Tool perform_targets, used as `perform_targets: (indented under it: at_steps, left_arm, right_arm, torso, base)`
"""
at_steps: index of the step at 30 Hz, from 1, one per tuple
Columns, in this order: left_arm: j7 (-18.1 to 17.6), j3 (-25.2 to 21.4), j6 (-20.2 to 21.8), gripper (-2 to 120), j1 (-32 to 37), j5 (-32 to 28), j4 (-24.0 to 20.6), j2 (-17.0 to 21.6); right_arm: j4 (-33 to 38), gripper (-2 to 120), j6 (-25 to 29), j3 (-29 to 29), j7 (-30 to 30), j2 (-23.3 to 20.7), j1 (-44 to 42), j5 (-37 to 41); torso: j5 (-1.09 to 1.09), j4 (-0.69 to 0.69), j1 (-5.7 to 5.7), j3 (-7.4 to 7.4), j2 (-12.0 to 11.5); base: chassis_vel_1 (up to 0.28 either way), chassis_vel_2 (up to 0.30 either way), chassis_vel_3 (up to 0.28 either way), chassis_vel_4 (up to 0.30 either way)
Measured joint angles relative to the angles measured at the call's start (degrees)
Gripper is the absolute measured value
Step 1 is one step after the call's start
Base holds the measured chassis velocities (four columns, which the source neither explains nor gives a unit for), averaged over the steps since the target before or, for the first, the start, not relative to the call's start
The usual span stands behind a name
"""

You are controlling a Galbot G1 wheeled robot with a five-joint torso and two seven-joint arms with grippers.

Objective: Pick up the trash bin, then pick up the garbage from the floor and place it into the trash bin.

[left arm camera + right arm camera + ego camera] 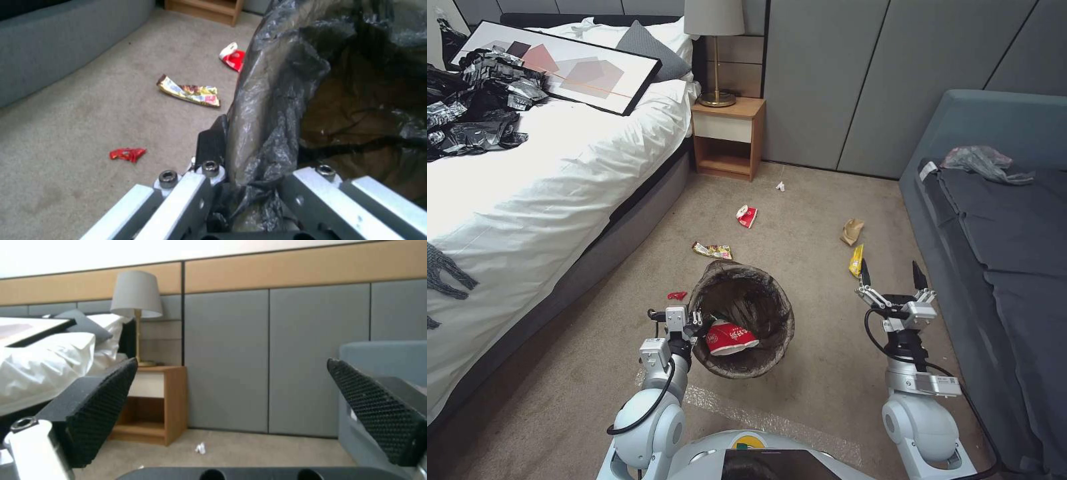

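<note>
Carpeted bedroom floor: left gripper clamped the trash bin rim, right gripper gaped wide and empty, yellow snack wrapper just ahead of it, lengthwise away, nearest that arm.

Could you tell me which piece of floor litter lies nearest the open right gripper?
The yellow snack wrapper, just ahead of the right gripper; the other pieces lie farther off.

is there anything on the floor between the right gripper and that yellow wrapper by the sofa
Nothing visible. The right gripper hangs open in the air just behind the yellow wrapper, with bare carpet around the wrapper. The left gripper is shut on the trash bin rim, off to the side.
</note>
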Motion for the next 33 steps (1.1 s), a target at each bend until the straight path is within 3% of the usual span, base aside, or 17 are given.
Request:
perform_targets:
  at_steps: [21,33]
  left_arm:
    - [0.1,-0.2,0.0,3,-0.2,-0.2,-0.1,0.1]
    - [0.1,-0.1,-0.1,3,0.2,0.0,-0.5,0.1]
  right_arm:
    - [-3.8,100,1.2,2.0,-2.0,0.5,1.5,1.0]
    - [-3.9,100,1.1,2.0,-1.4,0.3,2.1,1.8]
  torso:
    - [-0.01,-0.01,0.0,0.0,0.0]
    - [0.0,-0.01,0.0,0.0,0.0]
  base:
    - [-0.001,0.001,0.002,-0.002]
    - [-0.161,0.153,0.152,-0.151]
